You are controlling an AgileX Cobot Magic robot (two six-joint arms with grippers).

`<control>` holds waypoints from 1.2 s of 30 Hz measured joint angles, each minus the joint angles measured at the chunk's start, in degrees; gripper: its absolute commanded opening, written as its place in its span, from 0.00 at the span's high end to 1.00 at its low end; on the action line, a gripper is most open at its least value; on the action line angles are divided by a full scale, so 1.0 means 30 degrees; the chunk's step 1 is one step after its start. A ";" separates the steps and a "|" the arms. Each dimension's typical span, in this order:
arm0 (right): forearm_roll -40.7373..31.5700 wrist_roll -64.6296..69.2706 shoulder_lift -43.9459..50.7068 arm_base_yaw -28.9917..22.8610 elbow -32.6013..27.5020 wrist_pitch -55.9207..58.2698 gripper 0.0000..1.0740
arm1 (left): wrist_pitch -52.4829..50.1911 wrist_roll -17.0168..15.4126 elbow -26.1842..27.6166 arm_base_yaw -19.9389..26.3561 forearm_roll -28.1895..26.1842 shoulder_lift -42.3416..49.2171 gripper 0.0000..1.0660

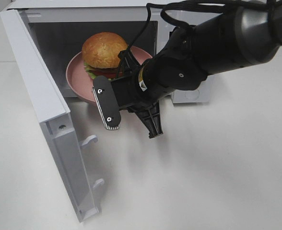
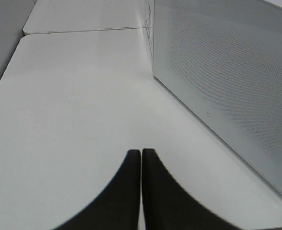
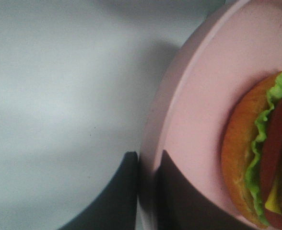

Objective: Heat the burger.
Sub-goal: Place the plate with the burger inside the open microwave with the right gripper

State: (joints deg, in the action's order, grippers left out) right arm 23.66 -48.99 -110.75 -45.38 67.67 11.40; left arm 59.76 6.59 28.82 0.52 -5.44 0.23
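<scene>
Microwave (image 1: 83, 9) door (image 1: 40, 91) swung wide to the left, cavity mouth open. White table (image 1: 217, 167) in front has lots of free room. Pink plate (image 1: 78, 76) sits in the cavity mouth, front rim abt at the opening edge, close to the hinge side. R gripper (image 3: 148, 165) pinches the plate rim, one finger each side of the edge; R arm (image 1: 217, 38) reaches in from the right across the opening. L gripper (image 2: 141, 158) has fingers pressed together, holding nothing, well above bare table beside the door's mesh panel. The burger (image 1: 104, 50) stands upright on the plate inside the microwave, twd the back: glossy golden-brown bun, green lettuce, red tomato, yellow cheese, dark patty.
</scene>
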 measured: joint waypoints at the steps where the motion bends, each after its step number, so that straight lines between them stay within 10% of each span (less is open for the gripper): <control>1: -0.0668 -0.0611 -0.0095 0.0000 0.0267 0.0267 1.00 | 0.0000 0.0000 0.0000 0.0000 0.0000 0.0000 1.00; 10: -0.4985 -0.5367 -0.1585 0.0000 0.2960 0.1891 1.00 | 0.0000 0.0000 0.0000 0.0000 0.0000 0.0000 1.00; 36: -0.7888 -0.3953 -0.5768 0.1776 0.9416 0.4259 0.92 | 0.0000 0.0000 0.0000 0.0000 0.0000 0.0000 1.00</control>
State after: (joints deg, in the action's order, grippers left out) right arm 0.00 -60.85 -128.06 -40.05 95.91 24.18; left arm 59.76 6.59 28.82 0.52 -5.44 0.23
